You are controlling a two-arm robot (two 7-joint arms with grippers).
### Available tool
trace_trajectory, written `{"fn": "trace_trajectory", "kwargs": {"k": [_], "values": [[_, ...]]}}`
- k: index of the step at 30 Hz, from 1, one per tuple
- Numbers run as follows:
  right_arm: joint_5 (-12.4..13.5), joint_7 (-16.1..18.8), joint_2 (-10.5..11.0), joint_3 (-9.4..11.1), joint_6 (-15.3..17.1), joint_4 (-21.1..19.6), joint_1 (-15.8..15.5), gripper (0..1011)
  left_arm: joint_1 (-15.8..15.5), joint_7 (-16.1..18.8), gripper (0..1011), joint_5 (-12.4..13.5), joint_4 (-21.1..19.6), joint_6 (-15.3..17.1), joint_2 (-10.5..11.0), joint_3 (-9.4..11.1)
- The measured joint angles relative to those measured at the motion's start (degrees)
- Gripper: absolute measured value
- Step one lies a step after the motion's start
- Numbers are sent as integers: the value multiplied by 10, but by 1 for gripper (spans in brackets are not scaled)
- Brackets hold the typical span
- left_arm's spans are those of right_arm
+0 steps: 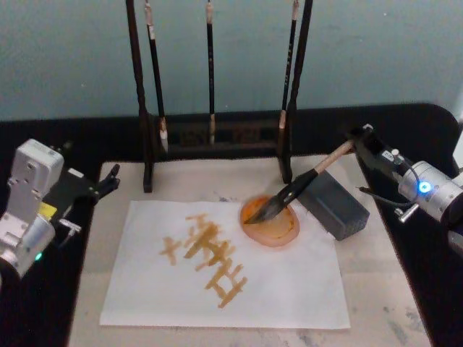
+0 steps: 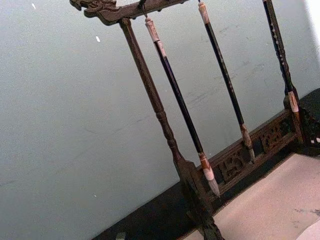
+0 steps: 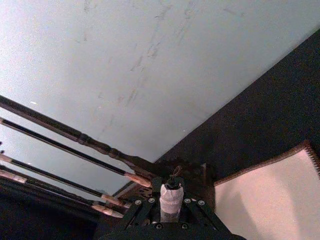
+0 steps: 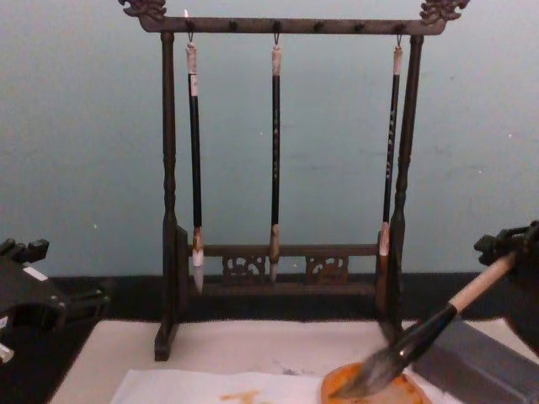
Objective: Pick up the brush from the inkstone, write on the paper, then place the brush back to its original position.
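Over on the right, my right gripper (image 1: 356,144) is clamped on the brush's (image 1: 304,182) handle top. The brush slants down-left, bristles resting in the inkstone (image 1: 282,231) at the paper's (image 1: 289,289) far right corner. My left gripper (image 1: 110,178) sits parked at left.

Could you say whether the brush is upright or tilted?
Tilted: the brush leans, bristles in the inkstone, handle end raised in the right gripper; left gripper parked far left.

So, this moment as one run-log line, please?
right gripper: holds brush by handle end | bristles: in inkstone | paper: orange marks | left gripper: parked, table's left
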Motion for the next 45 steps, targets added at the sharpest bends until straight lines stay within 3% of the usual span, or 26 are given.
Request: {"fn": "trace_trajectory", "kwargs": {"k": [5,10,20,25,30,34,38,41,45], "values": [[13,-9,7,-1,7,-26,-8,148,0,0,1010,0,0,0,0,0],[10,-14,24,-11,0,-79,-20,149,0,0,1009,0,0,0,0,0],[-7,-29,54,-35,-24,-206,-41,148,0,0,1010,0,0,0,0,0],[-21,-20,63,-54,-30,-238,-42,148,0,0,1010,0,0,0,0,0],[-75,-16,78,-97,-52,-281,-39,149,0,0,1010,0,0,0,0,0],[-147,-16,92,-141,-89,-313,-35,148,0,0,1010,0,0,0,0,0],[-200,-24,97,-166,-112,-335,-34,148,0,0,1010,0,0,0,0,0],[-260,-35,100,-187,-134,-362,-38,148,0,0,1010,0,0,0,0,0],[-295,-40,101,-197,-145,-380,-43,148,0,0,1010,0,0,0,0,0]]}}
